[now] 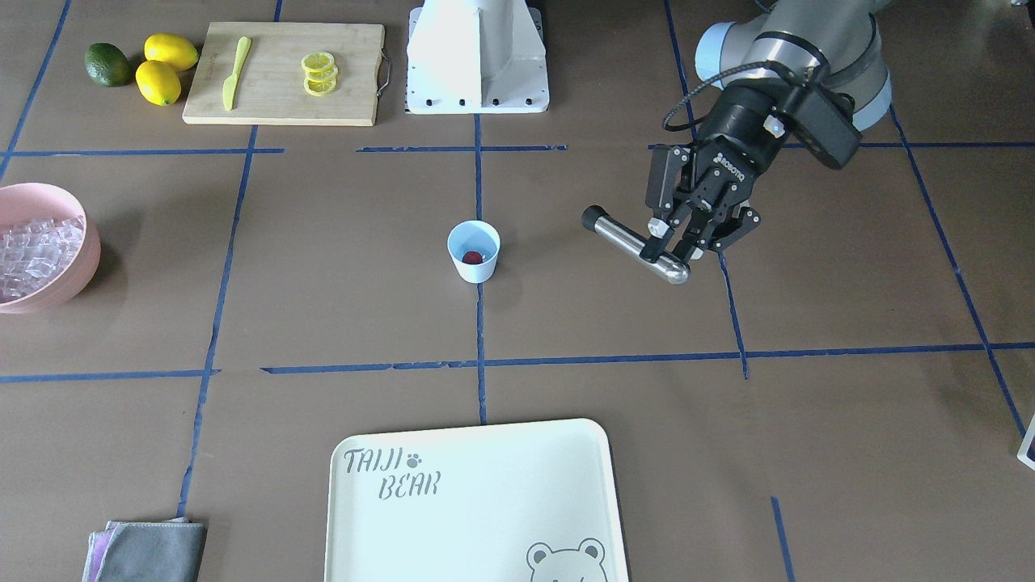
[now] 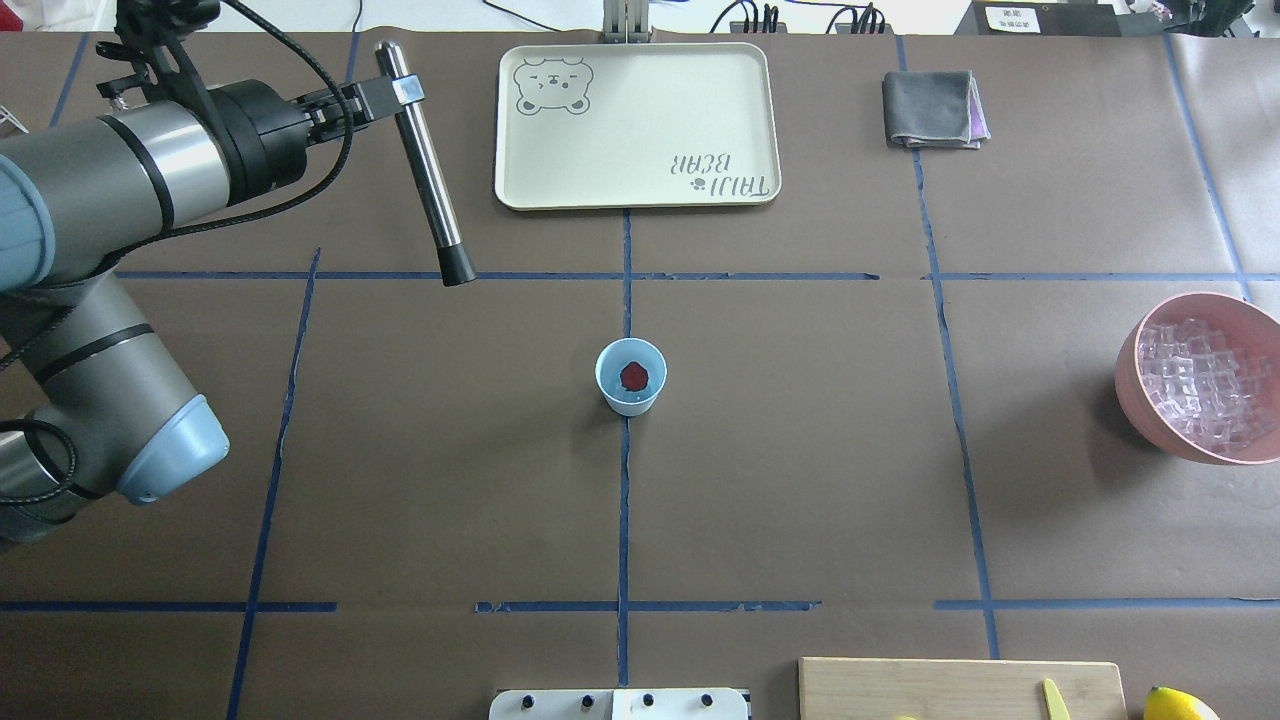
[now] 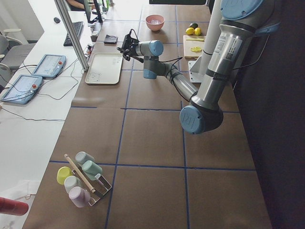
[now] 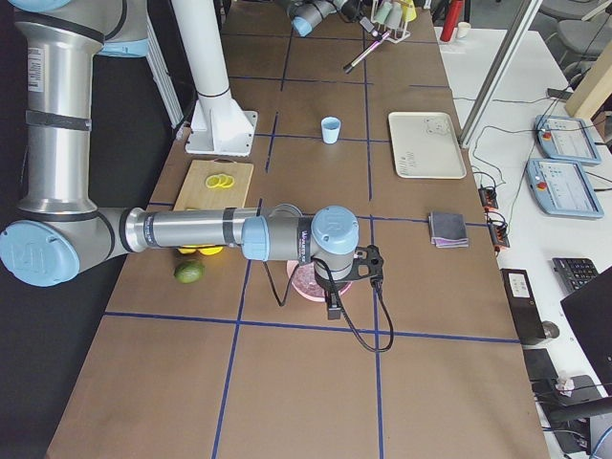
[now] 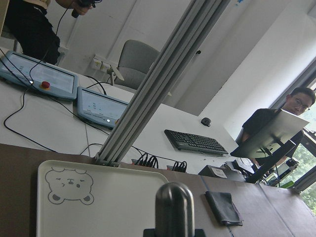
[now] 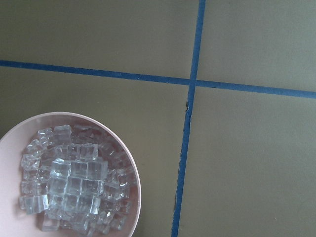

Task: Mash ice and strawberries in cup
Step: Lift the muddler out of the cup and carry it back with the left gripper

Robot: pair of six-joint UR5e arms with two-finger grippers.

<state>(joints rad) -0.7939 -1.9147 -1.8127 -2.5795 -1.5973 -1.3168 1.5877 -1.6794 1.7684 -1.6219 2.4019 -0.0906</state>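
Left fingers [image 1: 687, 238] gripping steel rod [image 1: 623, 236], brown taped table [image 1: 340, 307] — office desks [image 5: 49, 129] beyond

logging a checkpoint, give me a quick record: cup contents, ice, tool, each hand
cup: upright at table centre, holds the strawberry; no ice seen in it
ice: piled in pink bowl
tool: metal rod, held off the table, to one side of the cup
left hand: shut on metal rod
right hand: by pink bowl; open
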